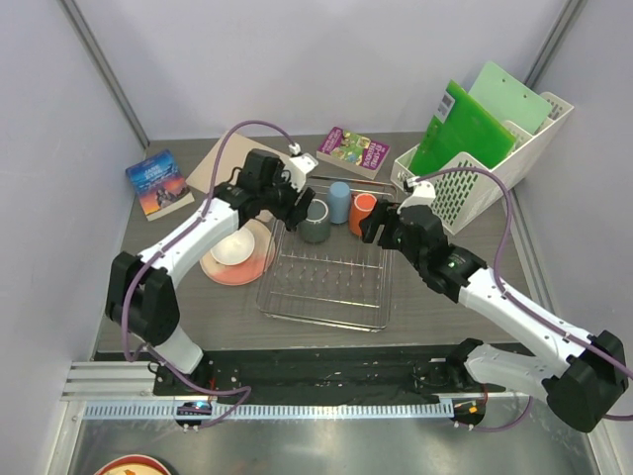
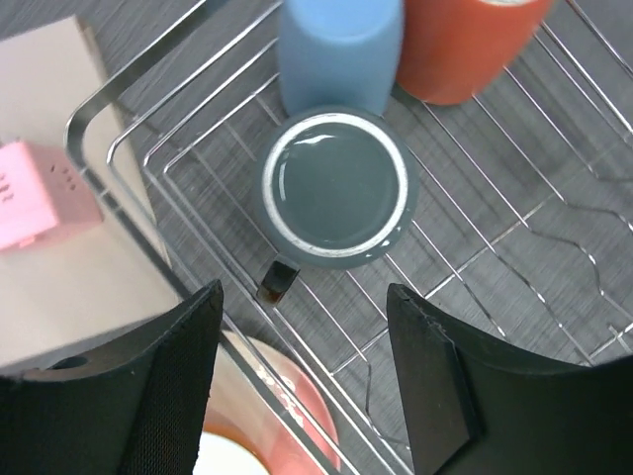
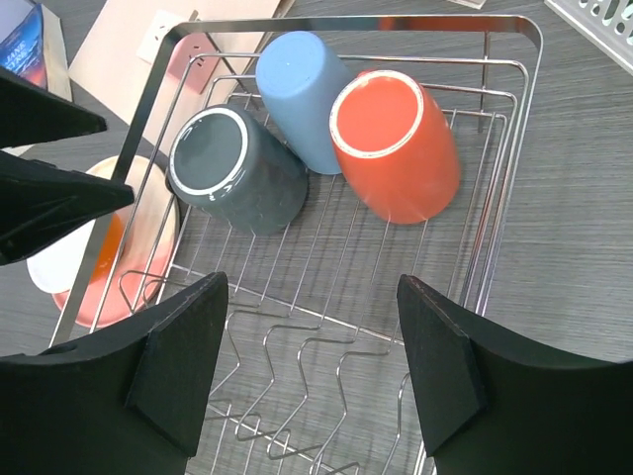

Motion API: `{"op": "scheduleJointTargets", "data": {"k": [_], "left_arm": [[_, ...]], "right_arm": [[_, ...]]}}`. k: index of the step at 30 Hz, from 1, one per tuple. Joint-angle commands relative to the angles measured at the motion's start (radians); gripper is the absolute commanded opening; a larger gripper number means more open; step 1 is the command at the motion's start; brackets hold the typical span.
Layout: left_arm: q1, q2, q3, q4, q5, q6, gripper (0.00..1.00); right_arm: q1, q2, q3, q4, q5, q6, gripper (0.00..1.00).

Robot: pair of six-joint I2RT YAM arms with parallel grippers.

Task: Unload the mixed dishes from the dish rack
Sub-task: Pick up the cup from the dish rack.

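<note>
The silver wire dish rack (image 1: 326,277) stands mid-table. At its far end stand a dark grey mug (image 1: 316,221), a light blue cup (image 1: 339,202) and an orange mug (image 1: 362,213), all upside down. The pink plate (image 1: 259,265) lies on the table left of the rack with the small white bowl (image 1: 232,249) on it. My left gripper (image 1: 294,210) is open, just above and left of the grey mug (image 2: 336,188). My right gripper (image 1: 379,226) is open, next to the orange mug (image 3: 396,143), over the rack (image 3: 336,297).
A white perforated file holder (image 1: 475,173) with green folders stands at the back right. A blue book (image 1: 156,183), a tan board (image 1: 213,163) and a purple booklet (image 1: 353,151) lie along the back. Grey walls close in both sides.
</note>
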Motion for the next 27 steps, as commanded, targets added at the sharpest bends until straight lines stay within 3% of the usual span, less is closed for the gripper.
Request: {"op": "scheduleJointTargets", "data": {"k": [1, 9, 20, 23, 24, 27], "left_arm": [[-0.006, 0.049, 0.07, -0.077, 0.143, 0.194, 0.66], [-0.004, 0.089, 0.057, -0.136, 0.079, 0.337, 0.69], [-0.003, 0.222, 0.099, -0.085, -0.001, 0.314, 0.63], [-0.001, 0.256, 0.108, -0.061, -0.021, 0.293, 0.54], [-0.001, 0.264, 0.107, -0.053, -0.026, 0.27, 0.46], [-0.003, 0.258, 0.094, -0.03, -0.041, 0.242, 0.34]], "right_arm": [[0.004, -0.053, -0.003, 0.012, -0.02, 0.012, 0.75], [0.004, -0.115, -0.018, -0.049, -0.005, 0.016, 0.75], [0.004, -0.162, -0.052, -0.088, 0.001, 0.027, 0.74], [0.006, -0.161, -0.055, -0.094, 0.001, 0.023, 0.74], [0.003, -0.164, -0.058, -0.094, 0.003, 0.026, 0.74], [0.004, -0.164, -0.067, -0.091, 0.01, 0.026, 0.74]]}}
